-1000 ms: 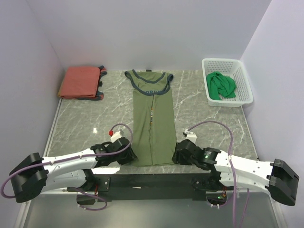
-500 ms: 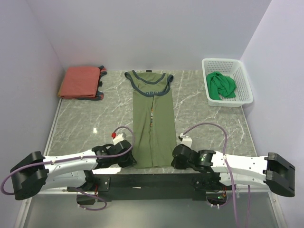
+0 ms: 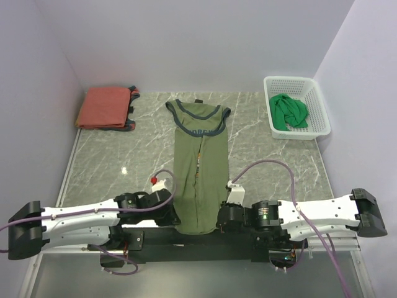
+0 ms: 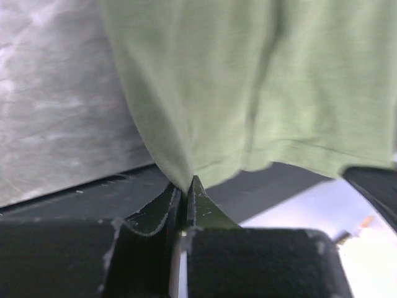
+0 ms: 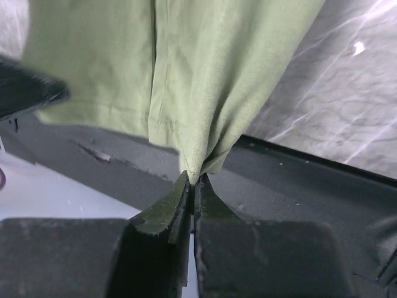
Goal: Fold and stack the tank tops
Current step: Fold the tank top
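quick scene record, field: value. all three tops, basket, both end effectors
olive green tank top with navy trim: long narrow strip down the grey marble table middle, neck far, hem near
rust-red tank top: folded, far left
bright green tank top: crumpled inside white plastic mesh basket, far right
left end effector: shut on olive top's near left hem corner
right end effector: shut on its near right hem corner

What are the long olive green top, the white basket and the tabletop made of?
Olive green top: soft matte cloth, it drapes and creases. White mesh basket: likely plastic, moulded grid walls. Tabletop: grey veined marble look, glossy; possibly laminate.
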You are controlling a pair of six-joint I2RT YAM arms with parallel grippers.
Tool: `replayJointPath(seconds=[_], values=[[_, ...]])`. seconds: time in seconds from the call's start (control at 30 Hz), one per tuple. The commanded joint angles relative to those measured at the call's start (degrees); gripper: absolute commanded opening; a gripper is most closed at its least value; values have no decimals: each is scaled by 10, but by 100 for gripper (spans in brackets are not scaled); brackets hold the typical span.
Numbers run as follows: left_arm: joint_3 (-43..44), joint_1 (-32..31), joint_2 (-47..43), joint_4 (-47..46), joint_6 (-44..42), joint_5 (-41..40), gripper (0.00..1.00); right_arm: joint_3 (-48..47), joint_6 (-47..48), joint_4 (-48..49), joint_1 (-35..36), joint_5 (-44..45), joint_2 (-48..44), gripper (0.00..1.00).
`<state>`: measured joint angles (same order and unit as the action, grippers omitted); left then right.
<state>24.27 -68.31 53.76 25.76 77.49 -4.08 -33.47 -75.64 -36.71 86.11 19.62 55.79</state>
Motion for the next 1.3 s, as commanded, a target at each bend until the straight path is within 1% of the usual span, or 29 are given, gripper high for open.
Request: replayJointPath(seconds=[0.0, 0.03, 0.1, 0.13, 0.2, 0.23, 0.3, 0.37, 0.4, 0.47, 0.5, 0.57, 0.63, 0.67, 0.73, 0.77, 0.83, 0.87, 0.9, 0.93, 0.97, 1.0, 1.03, 1.07, 1.1, 1.13, 1.2, 1.23, 1.27], values=[[62, 12, -20, 18, -3, -25, 1, -40, -18, -32, -20, 61, -9, 0], [70, 22, -19, 17, -11, -25, 0, -44, 9, -29, -36, 61, -12, 0], [88, 68, -15, 7, -40, -9, 1, -54, 41, -11, -91, 53, -26, 0], [93, 104, -13, -13, -51, -2, 1, -56, 81, 13, -136, 44, -29, 0], [115, 137, 2, -31, -86, 10, 1, -62, 120, 37, -179, 21, -30, 0], [124, 168, 11, -40, -96, 19, 1, -67, 154, 45, -198, 16, -26, 0], [153, 194, 46, -65, -124, 26, 0, -89, 184, 63, -247, 10, -9, 0], [173, 229, 74, -90, -138, 36, 0, -112, 224, 77, -277, 13, 5, 0], [193, 240, 103, -97, -153, 36, 0, -120, 238, 84, -309, 12, 19, 0], [215, 274, 132, -110, -164, 36, 1, -139, 276, 114, -339, 5, 31, 0], [235, 285, 160, -129, -175, 36, 1, -146, 289, 123, -358, 0, 47, 0], [273, 317, 202, -137, -189, 49, 1, -163, 324, 156, -415, -26, 76, 0], [303, 348, 230, -147, -201, 59, 1, -174, 351, 183, -471, -70, 99, 0], [336, 358, 261, -144, -210, 57, 1, -190, 360, 203, -487, -86, 132, 0], [364, 393, 297, -156, -224, 71, 1, -214, 380, 217, -521, -118, 171, 0], [397, 404, 342, -154, -233, 72, 1, -244, 388, 227, -546, -152, 215, 0], [426, 438, 391, -177, -247, 112, 4, -273, 406, 245, -568, -178, 258, 6], [457, 447, 439, -180, -255, 119, 7, -307, 414, 261, -587, -194, 302, 13], [471, 455, 462, -191, -261, 133, 12, -332, 432, 257, -595, -218, 326, 19], [485, 471, 485, -202, -267, 150, 30, -359, 439, 253, -602, -229, 350, 28], [515, 478, 530, -214, -267, 164, 42, -406, 443, 240, -608, -234, 387, 48], [529, 484, 549, -217, -268, 194, 51, -425, 449, 233, -616, -238, 400, 56], [540, 495, 564, -222, -272, 204, 60, -440, 450, 226, -619, -238, 409, 64], [548, 498, 570, -225, -278, 205, 71, -460, 454, 210, -623, -236, 415, 75], [546, 500, 564, -225, -281, 202, 81, -464, 459, 203, -623, -224, 414, 80], [540, 506, 554, -229, -282, 199, 87, -464, 461, 198, -623, -216, 409, 80], [500, 506, 503, -230, -277, 184, 87, -441, 454, 188, -623, -197, 385, 82], [487, 506, 486, -218, -272, 157, 85, -414, 445, 183, -623, -181, 376, 82], [452, 506, 449, -205, -257, 145, 83, -395, 439, 175, -623, -175, 355, 81]])
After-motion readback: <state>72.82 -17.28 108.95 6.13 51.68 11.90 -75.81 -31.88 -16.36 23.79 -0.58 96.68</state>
